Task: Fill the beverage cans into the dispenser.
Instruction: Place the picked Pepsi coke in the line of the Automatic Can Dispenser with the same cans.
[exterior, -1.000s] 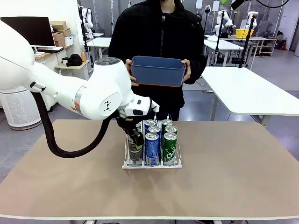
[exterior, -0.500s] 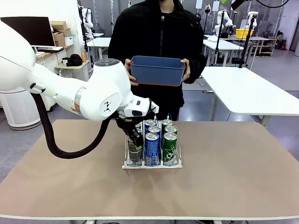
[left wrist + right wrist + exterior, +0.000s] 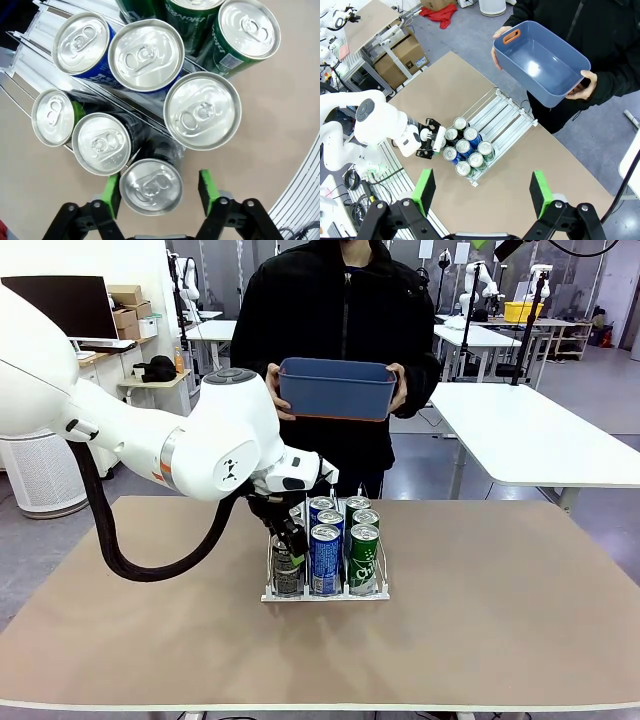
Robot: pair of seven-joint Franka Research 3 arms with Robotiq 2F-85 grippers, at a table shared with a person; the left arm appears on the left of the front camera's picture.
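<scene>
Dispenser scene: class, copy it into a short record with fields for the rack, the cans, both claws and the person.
dispenser: on the table, three lanes
beverage cans: upright, in black, blue and green rows
left claw: open, pads either side of a black can
right claw: open, high above the table
person: holds an empty blue bin in both hands

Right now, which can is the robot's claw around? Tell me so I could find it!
Find the clear dispenser in the middle of the brown table, in front of the person holding the blue bin. Go to its lane nearest the white left arm. The front can there, the black can, sits between the left claw's green pads, beside a blue one.
</scene>
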